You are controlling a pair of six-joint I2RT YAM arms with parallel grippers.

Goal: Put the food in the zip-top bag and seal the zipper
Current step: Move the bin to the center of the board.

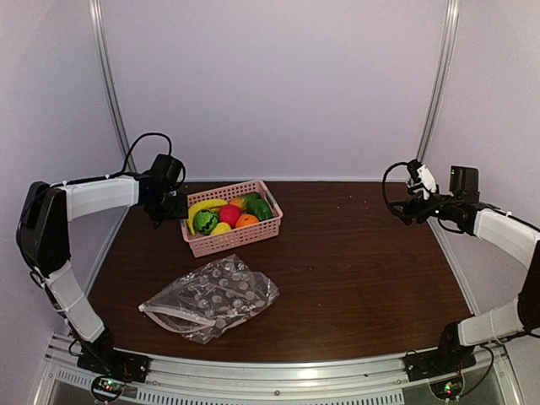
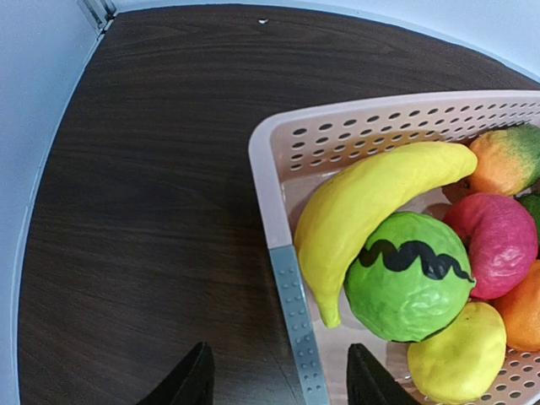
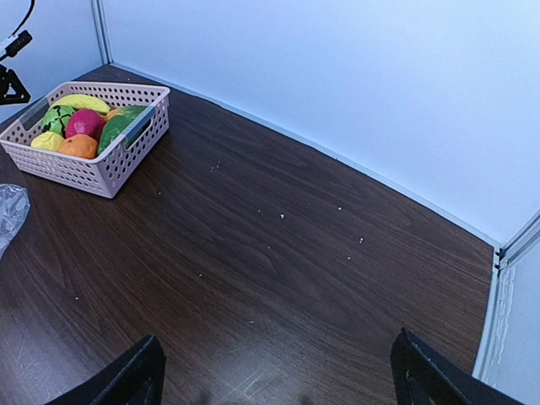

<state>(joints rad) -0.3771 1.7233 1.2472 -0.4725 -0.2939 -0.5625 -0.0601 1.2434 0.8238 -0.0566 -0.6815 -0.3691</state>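
Observation:
The toy food lies in a pink slatted basket (image 1: 268, 226): a yellow banana (image 2: 363, 202), a green-black striped ball (image 2: 409, 278), a red apple (image 2: 498, 240), a lemon (image 2: 460, 354), an orange (image 1: 246, 220) and a green pepper (image 1: 259, 207). The clear dotted zip-top bag (image 1: 215, 297) lies flat in front of the basket, its whitish zipper (image 1: 175, 316) at the near left edge. My left gripper (image 2: 278, 384) is open, straddling the basket's left rim (image 2: 291, 295). My right gripper (image 3: 274, 380) is open and empty over the table at the far right.
The basket also shows in the right wrist view (image 3: 93, 173), with a corner of the bag (image 3: 8, 215) at that view's left edge. White walls and metal posts (image 1: 110, 84) bound the dark wooden table (image 1: 363, 270).

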